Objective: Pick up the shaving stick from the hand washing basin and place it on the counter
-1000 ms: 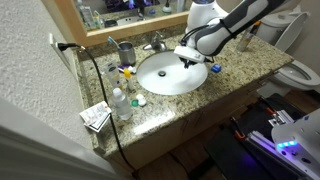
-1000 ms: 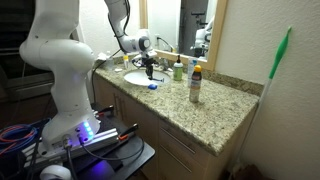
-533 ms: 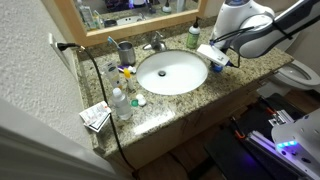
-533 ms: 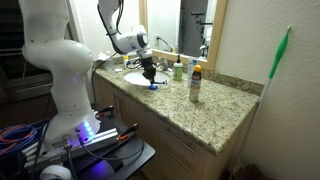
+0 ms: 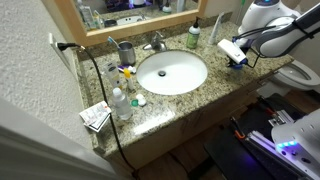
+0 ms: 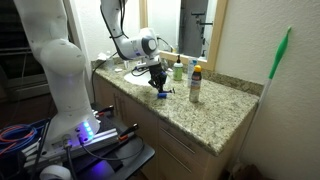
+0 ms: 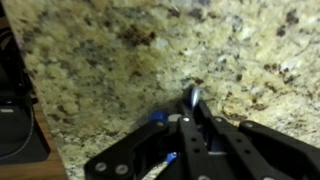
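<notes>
My gripper (image 5: 238,58) is over the granite counter (image 5: 215,85), beside the white basin (image 5: 148,62) and past its rim. It is shut on the shaving stick (image 5: 241,63), and a separate blue thing shows under the fingers. In the exterior view from the side, the gripper (image 6: 160,86) hangs just above the counter (image 6: 215,110) with the blue thing (image 6: 161,94) at its tip. In the wrist view the fingers (image 7: 193,98) are together over speckled granite (image 7: 110,60), with the blue thing beside them. The basin is empty.
A faucet (image 5: 155,42) and a green bottle (image 5: 194,36) stand behind the basin. A cup of brushes (image 5: 126,52), a water bottle (image 5: 121,103) and small items sit at its other side. Two bottles (image 6: 195,85) stand near the gripper. A toilet (image 5: 300,72) is beyond the counter end.
The gripper has moved from over the basin, across its rim, to above the counter, where the blue thing lay.
</notes>
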`<action>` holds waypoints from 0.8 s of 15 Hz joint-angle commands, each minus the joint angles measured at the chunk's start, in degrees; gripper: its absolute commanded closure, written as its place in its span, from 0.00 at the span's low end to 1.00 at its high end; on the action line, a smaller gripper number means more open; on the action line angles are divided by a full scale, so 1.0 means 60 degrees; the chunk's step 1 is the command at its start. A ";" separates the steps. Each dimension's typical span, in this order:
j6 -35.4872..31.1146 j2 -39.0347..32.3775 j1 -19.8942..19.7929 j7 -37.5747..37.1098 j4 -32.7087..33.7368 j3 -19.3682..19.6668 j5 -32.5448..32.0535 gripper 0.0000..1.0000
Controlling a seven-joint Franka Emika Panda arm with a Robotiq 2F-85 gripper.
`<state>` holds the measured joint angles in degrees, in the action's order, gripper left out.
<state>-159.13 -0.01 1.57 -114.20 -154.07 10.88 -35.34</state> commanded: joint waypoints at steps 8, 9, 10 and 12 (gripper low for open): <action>-0.5181 -0.3136 -0.2750 0.2582 0.0175 -0.3243 0.3560 0.97; -0.5170 -0.3275 -0.3583 0.2528 0.0312 -0.3805 0.3265 0.97; -0.5027 -0.3318 -0.4378 0.2640 0.0384 -0.4312 0.3168 0.64; -0.4957 -0.3477 -0.5433 0.2769 0.0514 -0.5019 0.2894 0.57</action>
<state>-187.90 -10.04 -22.67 -97.17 -153.49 -11.48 -15.50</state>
